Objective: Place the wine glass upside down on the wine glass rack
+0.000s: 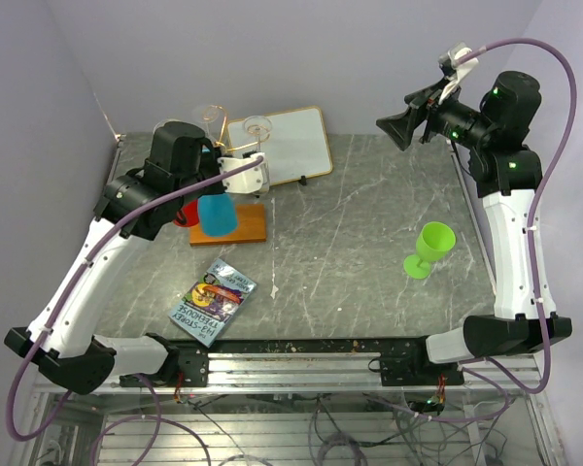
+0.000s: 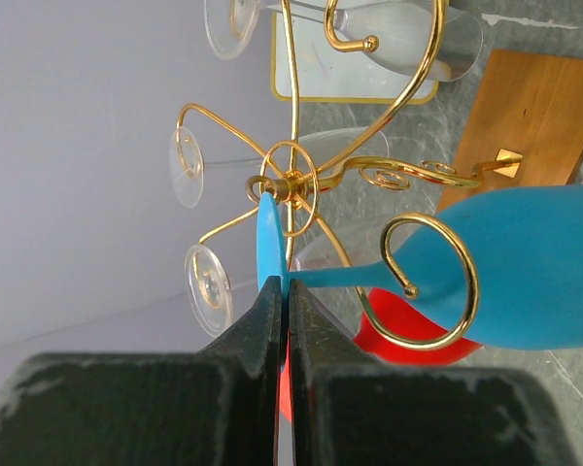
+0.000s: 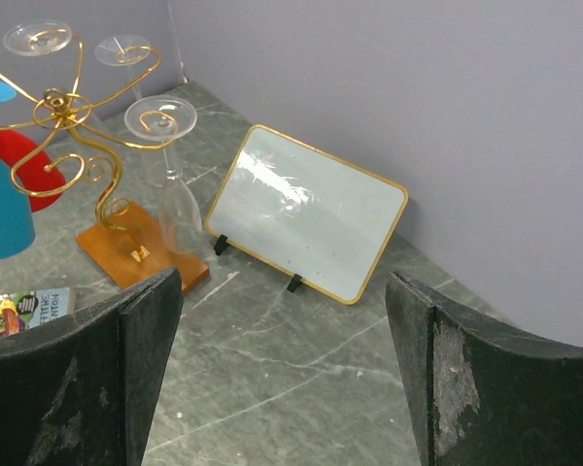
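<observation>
L gripper [image 2: 284, 291] pinches the foot of blue wine glass [image 2: 525, 262], its stem across a scroll of wine glass rack [image 2: 290, 180], near hub. Red glass [image 2: 408, 335] and clear glasses [image 3: 178, 209] crowd close beside. R gripper [image 3: 282, 282] spread, well apart.

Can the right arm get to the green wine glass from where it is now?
Probably yes. The green wine glass stands upright, nothing close around it, just beside the right arm, whose fingers are open and empty.

Left hand [image 2: 284, 291] clamped tight; right hand [image 3: 282, 291] spread wide.
</observation>
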Robot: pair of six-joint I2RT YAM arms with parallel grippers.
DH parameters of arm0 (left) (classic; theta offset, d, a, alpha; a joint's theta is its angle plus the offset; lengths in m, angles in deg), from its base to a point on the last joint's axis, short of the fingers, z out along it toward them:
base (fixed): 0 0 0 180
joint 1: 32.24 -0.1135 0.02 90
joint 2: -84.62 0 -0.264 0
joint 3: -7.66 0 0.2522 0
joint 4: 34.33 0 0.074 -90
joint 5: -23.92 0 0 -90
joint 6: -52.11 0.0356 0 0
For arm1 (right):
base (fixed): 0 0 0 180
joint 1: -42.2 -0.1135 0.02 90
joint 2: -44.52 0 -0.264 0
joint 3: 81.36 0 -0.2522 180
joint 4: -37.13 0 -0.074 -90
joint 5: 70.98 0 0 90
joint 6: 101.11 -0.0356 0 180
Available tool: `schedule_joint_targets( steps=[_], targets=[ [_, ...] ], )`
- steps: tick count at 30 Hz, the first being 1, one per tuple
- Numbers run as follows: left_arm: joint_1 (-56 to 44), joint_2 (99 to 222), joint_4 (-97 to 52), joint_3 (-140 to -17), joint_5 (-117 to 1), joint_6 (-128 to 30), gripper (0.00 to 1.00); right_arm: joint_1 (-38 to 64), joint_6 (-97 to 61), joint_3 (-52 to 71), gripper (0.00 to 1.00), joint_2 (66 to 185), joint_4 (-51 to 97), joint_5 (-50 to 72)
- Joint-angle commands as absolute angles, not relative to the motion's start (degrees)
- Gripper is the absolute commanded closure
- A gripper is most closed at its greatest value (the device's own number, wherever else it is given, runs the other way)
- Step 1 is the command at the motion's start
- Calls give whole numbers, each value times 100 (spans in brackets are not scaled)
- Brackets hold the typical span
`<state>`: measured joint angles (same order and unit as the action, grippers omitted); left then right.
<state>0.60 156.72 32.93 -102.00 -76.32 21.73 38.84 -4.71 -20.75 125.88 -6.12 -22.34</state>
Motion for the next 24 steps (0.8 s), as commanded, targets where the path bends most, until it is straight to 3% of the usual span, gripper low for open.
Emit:
schedule_joint_targets(
  steps=[1, 24],
  targets=[
    [45, 15555, 3421, -10426, -7571, 2238, 93, 3945, -522, -2040, 15, 12551, -453, -2326],
    [44, 15459, 4179, -11021, -6849, 2352, 93, 4047, -387, -2119, 13, 12582, -475, -2180]
  ],
)
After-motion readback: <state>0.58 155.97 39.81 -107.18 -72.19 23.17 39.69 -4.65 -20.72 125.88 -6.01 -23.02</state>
